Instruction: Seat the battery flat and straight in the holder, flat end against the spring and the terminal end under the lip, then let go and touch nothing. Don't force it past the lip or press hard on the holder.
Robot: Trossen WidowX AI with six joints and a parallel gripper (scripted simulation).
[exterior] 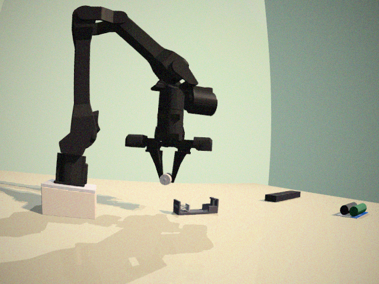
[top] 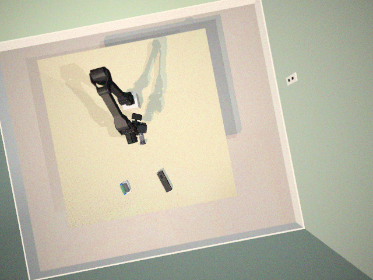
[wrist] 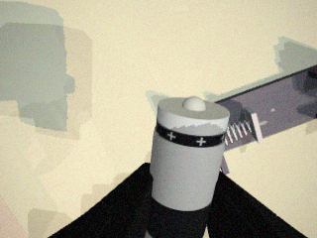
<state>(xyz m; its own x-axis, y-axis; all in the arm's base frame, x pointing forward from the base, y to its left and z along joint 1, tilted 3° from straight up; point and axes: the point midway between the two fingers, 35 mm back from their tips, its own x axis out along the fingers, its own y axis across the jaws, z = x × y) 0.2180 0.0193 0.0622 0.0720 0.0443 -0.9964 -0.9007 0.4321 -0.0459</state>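
Note:
My gripper is shut on the battery, a light cylinder with black bands, and holds it raised above the table. In the wrist view its terminal nub points to the top of the picture, and its lower part is hidden. The grey holder stands on the table, lower than the battery and apart from it. Its coil spring is at the end nearer the battery. The holder's long direction runs roughly across the battery's axis. The battery cannot be made out in the top view.
A long black block lies beyond the holder. A green cylinder and a dark cylinder lie side by side farther off. The arm's pale base stands behind the gripper.

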